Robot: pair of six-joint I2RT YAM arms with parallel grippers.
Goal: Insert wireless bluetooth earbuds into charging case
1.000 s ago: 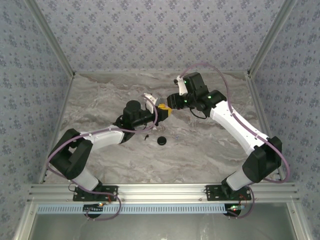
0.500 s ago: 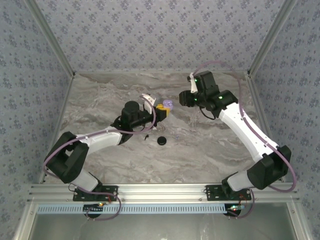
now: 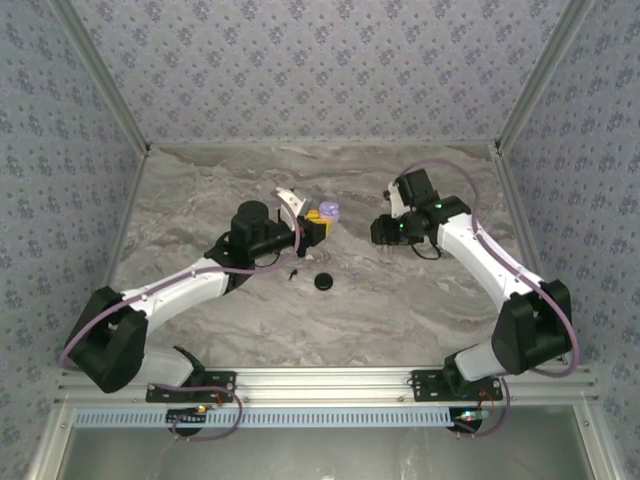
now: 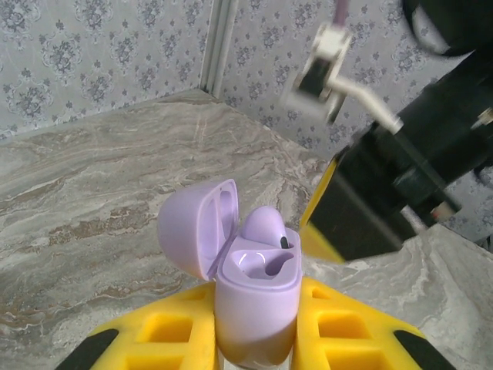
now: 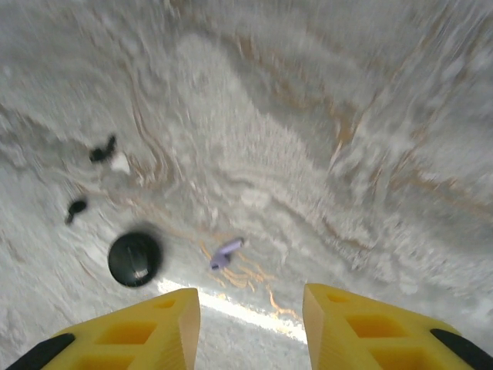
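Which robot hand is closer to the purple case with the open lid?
Left. The left gripper is clamped on the purple case, holding it above the table. The right gripper hangs apart from it, off to its right, open and empty.

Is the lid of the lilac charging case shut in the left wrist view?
No, the lid of the lilac charging case stands hinged open, with one lilac earbud seated inside.

Count: 1 open lilac case, 2 lilac buds, 1 blk round puck, 2 tiny blk bits.
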